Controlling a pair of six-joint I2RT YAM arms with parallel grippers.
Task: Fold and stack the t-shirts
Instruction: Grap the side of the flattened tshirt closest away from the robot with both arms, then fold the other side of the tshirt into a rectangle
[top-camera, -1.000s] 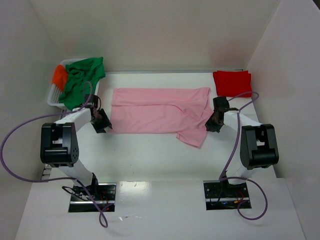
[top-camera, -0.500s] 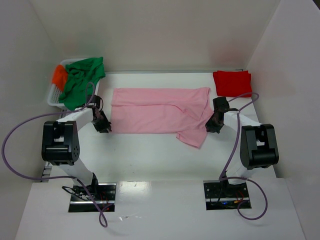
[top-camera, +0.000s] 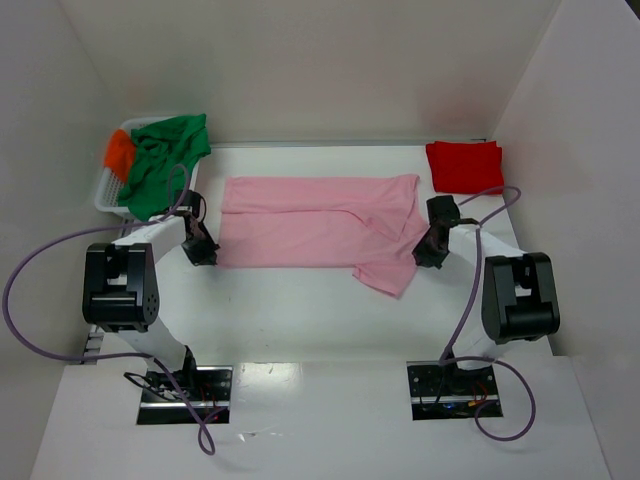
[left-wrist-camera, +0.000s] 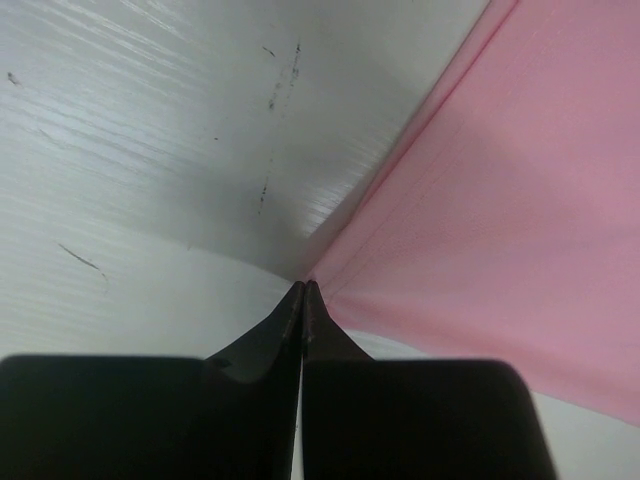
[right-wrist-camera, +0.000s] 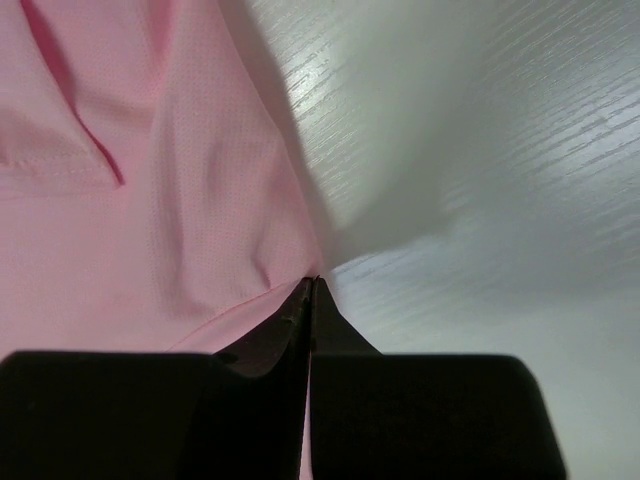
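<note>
Top external: thin pink t-shirt (top-camera: 310, 230) spread across the tabletop (top-camera: 300, 320) (right end rumpled), left end effector (top-camera: 203, 253) and right end effector (top-camera: 428, 256) clamped tight on its ends; red t-shirt (top-camera: 465, 165) folded, far-right corner.

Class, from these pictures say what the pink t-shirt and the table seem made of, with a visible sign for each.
The pink t-shirt: likely fine knit fabric, matte; tiny mesh dots and soft creases show. The table: probably white laminate or painted wood, slightly glossy; grain lines, faint scuffs.
</note>
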